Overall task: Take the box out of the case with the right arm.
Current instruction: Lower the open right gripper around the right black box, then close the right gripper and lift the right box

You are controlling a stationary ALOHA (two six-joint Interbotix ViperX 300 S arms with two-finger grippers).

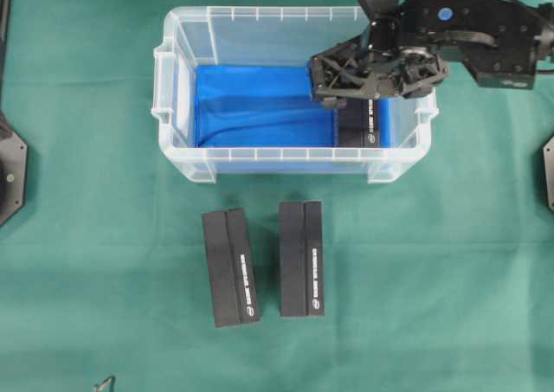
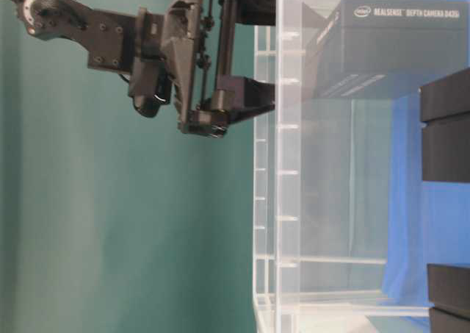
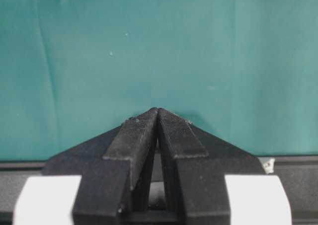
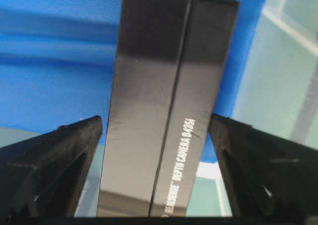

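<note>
Spread wide, my right hand hangs over the right end of the case, its black lattice-framed fingers standing on either side of the box with a gap showing on each side; neither pad touches it. That box is a long, matte black carton with a seam down its length and small white lettering near one end. It lies inside the case at the right end, on the blue lining, which is a soft, creased cloth covering the bottom.

Clear, smooth plastic makes up the case, a rectangular tub with a ribbed rim and rounded corners, sitting on the far half of the desk, whose top is a flat green cloth. The right arm is all black with a small round blue mark, reaching in from the far right.

My left hand is closed, its two ridged black fingertips pressed together into a point with nothing between them, over bare green cloth.

Nearer than the case, two more black boxes lie flat on the cloth, close together but apart: the left black box, slightly turned, and the right black box, nearly straight.
</note>
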